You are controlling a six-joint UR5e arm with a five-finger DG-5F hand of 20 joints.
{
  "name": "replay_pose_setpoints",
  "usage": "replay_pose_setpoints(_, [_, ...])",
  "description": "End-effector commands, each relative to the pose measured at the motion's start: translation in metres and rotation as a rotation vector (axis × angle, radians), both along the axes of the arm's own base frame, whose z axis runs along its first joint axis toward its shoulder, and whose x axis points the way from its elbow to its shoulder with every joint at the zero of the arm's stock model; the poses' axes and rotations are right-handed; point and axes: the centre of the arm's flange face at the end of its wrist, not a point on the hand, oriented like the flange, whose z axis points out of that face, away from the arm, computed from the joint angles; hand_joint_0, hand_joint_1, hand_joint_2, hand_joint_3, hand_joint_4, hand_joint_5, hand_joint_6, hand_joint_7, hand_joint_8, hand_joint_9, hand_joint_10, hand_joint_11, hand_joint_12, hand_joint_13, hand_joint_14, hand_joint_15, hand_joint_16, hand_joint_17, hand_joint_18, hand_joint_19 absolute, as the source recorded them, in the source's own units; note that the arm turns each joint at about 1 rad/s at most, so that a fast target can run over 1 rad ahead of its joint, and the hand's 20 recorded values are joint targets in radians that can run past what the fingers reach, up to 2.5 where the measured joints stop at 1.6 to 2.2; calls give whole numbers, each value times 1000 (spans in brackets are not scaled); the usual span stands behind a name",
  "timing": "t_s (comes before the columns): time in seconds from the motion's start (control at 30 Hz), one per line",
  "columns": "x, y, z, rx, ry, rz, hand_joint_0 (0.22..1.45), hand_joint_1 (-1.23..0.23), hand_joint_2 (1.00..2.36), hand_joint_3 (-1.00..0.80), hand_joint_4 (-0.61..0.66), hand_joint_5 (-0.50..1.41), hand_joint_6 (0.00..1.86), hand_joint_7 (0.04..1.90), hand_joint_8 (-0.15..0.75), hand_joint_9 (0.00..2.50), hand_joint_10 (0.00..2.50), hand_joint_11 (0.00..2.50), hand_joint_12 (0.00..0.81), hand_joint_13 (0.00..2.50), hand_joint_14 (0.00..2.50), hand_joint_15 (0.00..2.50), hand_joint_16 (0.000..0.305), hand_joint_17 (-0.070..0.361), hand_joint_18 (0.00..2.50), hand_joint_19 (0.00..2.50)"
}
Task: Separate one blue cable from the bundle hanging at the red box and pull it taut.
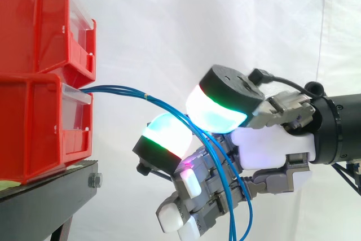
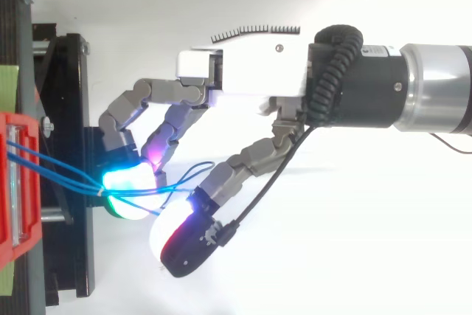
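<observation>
So your hand (image 1: pixel 271 149) has its fingers curled round the blue cables (image 1: pixel 121 90) from the lower red bin (image 1: pixel 34 128), with two glowing pads (image 2: pixel 122 178) pinching them.

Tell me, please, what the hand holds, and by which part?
The hand pinches the blue cables between its glowing fingertips, a short way out from the red bin.

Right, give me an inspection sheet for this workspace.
Surface: black stand carries two stacked red bins.
Job's things: blue cables leave the lower bin at its front and sag rightward.
Clutter: nothing seen.
Hand: hand has its fingers curled round the blue cables, pads glowing cyan and white.
Cables: several strands together, slack, hanging below the hand.
Surroundings: white curtain behind.
</observation>
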Motion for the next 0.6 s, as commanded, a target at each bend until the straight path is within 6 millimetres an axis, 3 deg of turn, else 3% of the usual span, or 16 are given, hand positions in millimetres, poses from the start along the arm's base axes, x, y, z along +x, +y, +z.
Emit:
replay_pose_setpoints(0.0, [0,0,0,-1,-1,0,454,-786,1000,-500,-88,-77,845,1154,272,1030,18,703,311,835,15,363,34,77,778,306])
replay_pose_setpoints(0.17, [0,0,0,-1,-1,0,549,-598,1000,-500,-120,-77,825,1231,257,1021,20,713,284,810,16,380,29,65,725,347])
replay_pose_setpoints(0.27, [0,1,0,-1,1,2,580,-681,1003,-444,-125,-83,832,1260,255,1008,18,721,282,804,15,389,28,64,713,365])
replay_pose_setpoints(0.33, [0,1,0,-1,-1,2,571,-764,1011,-265,-83,-89,851,1309,290,1006,19,724,311,823,14,379,34,76,753,343])
replay_pose_setpoints(0.43, [0,1,0,-1,1,2,597,-844,1014,-159,-48,-121,906,1233,300,957,19,753,317,810,15,389,35,78,755,342])
replay_pose_setpoints(0.57, [0,1,0,-1,1,2,703,-933,1011,-352,-110,-149,919,1207,271,896,20,761,299,780,15,392,31,69,720,338])
